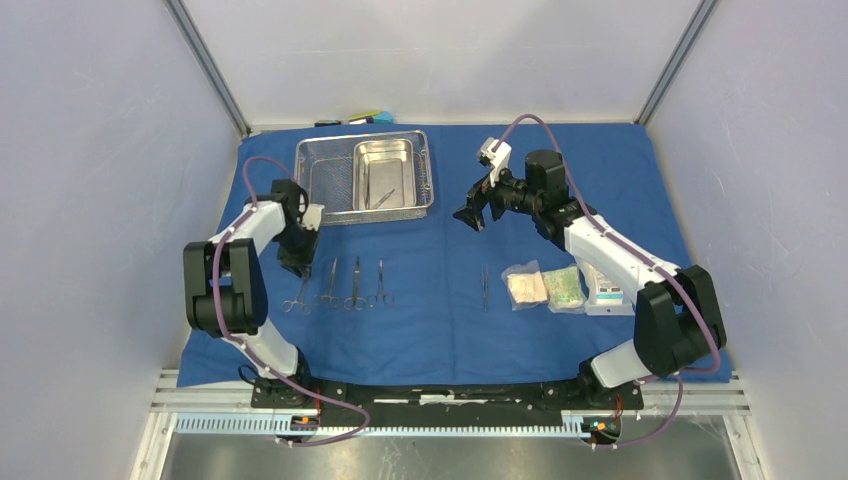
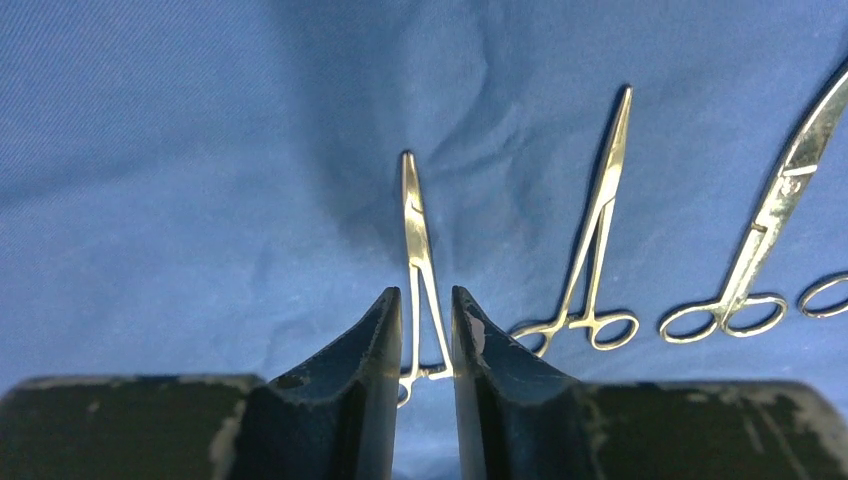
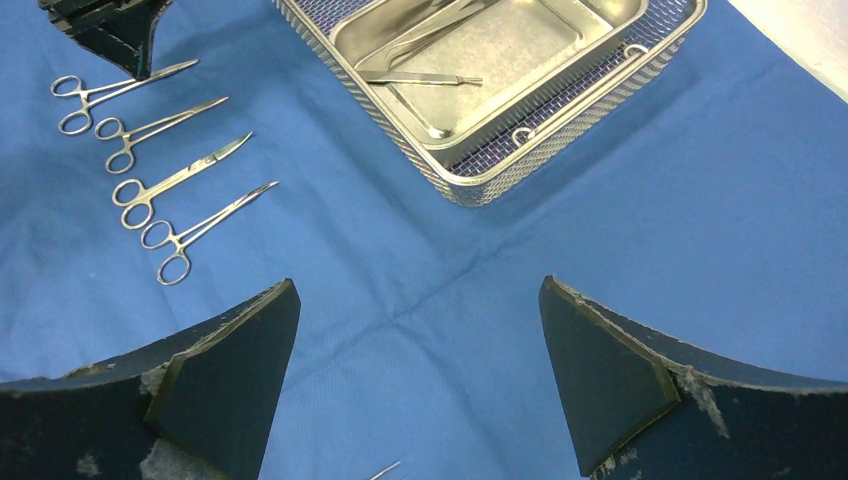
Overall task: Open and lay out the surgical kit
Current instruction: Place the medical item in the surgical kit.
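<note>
Now, leftmost forceps (image 2: pixel 413 215) lies flat on blue wrap (image 2: pixel 150 150). Left hand (image 2: pixel 425 300) narrowly parted astride its shanks; grip unclear. Right hand (image 3: pixel 418 285) spread wide, empty. Steel slim, stiff, likely slippery: pinch shanks near hinge.

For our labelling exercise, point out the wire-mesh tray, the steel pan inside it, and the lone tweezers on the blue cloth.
wire-mesh tray (image 1: pixel 322 185): top view, bare mesh floor left of the steel pan.
steel pan (image 1: pixel 385 160): top view, bare floor at its far end.
tweezers (image 1: pixel 486 285): top view, middle of the shaft.
</note>
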Available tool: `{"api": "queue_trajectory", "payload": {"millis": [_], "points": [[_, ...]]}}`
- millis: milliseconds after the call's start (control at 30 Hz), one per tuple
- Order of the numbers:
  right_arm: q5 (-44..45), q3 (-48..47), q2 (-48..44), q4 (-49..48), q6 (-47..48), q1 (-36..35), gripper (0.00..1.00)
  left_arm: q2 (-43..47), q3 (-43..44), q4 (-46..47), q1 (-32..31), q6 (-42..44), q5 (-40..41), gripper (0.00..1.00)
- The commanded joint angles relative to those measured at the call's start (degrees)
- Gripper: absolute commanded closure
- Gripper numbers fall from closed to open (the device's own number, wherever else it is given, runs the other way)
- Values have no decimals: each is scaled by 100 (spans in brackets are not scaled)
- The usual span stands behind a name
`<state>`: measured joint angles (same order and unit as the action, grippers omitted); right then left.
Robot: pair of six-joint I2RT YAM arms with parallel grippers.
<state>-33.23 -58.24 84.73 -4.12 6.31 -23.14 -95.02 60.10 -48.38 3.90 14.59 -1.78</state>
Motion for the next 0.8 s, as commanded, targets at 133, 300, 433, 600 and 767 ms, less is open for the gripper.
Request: {"api": "queue_trajectory", "payload": {"millis": [133,300,433,600,767], "points": [[-78,23,-235,-159,125,7,2,-395,281,-31,31,48,-92,67],[-87,34,-211,-157,134,4,2,-502,314,-31,31,53,-44,67],[-104,23,-170,-159,117,2,2,-522,310,-32,29,48,-50,71],[-105,27,-167,-162,108,3,2,-554,349,-36,27,42,-59,83],[-100,26,-182,-159,108,2,2,-561,499,-36,31,14,-4,90]]}}
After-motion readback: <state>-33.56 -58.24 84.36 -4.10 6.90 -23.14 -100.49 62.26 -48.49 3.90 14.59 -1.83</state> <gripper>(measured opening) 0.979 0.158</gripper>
